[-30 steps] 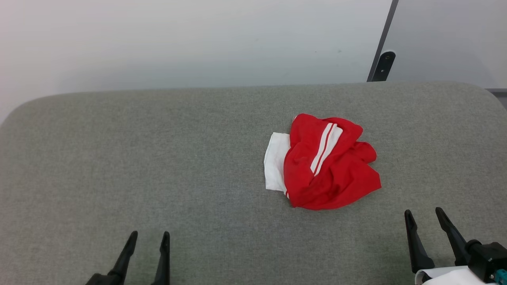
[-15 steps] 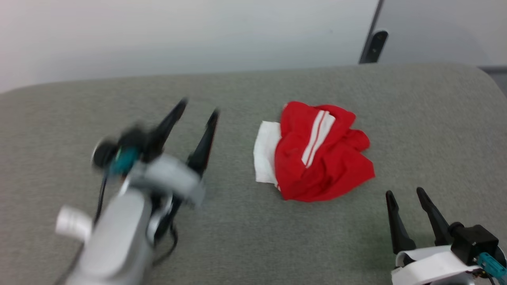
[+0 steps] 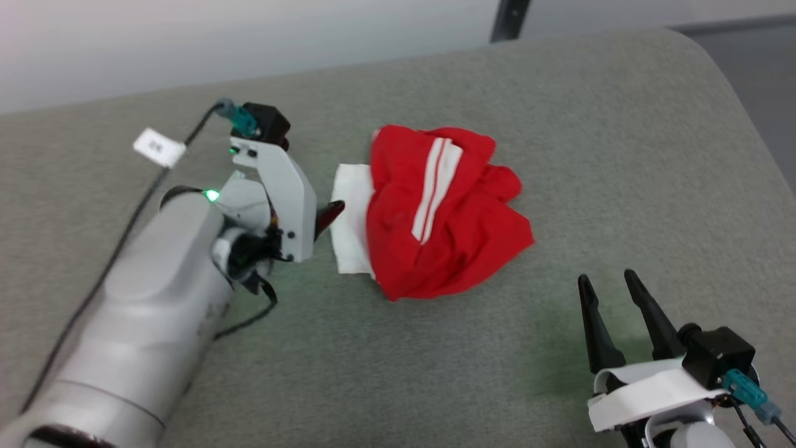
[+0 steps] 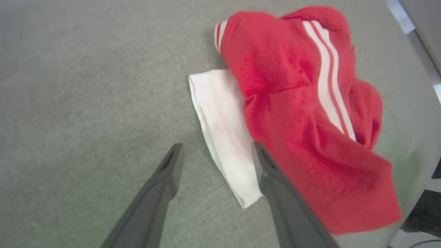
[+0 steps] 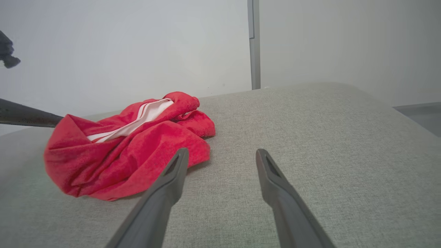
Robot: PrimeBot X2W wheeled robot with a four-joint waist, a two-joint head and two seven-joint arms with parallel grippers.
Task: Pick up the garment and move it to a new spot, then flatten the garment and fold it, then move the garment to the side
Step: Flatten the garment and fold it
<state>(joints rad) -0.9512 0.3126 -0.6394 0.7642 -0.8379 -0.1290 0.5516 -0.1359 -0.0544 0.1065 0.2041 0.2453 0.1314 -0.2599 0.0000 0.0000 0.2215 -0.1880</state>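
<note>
The garment point(image 3: 435, 224) lies crumpled on the grey padded surface: red fabric with two white stripes and a white sleeve point(image 3: 351, 227) sticking out on its left. My left gripper point(image 3: 328, 216) is at that sleeve's left edge, open. In the left wrist view its fingers point(image 4: 217, 147) stand either side of the white sleeve's point(image 4: 224, 131) near edge; I cannot tell if they touch it. My right gripper point(image 3: 606, 278) stands open and empty, right of and nearer than the garment. In the right wrist view the gripper point(image 5: 222, 151) points past the red heap point(image 5: 131, 151).
The grey fabric surface point(image 3: 591, 137) ends in a rounded corner at the far right, with floor beyond. A pale wall and a dark post point(image 3: 510, 15) stand behind it. A black cable with a white tag point(image 3: 158, 147) trails from my left wrist.
My left arm has swung in from the lower left up to the garment's white sleeve. The head camera has shifted, so the whole picture slid. The garment lies as before.
</note>
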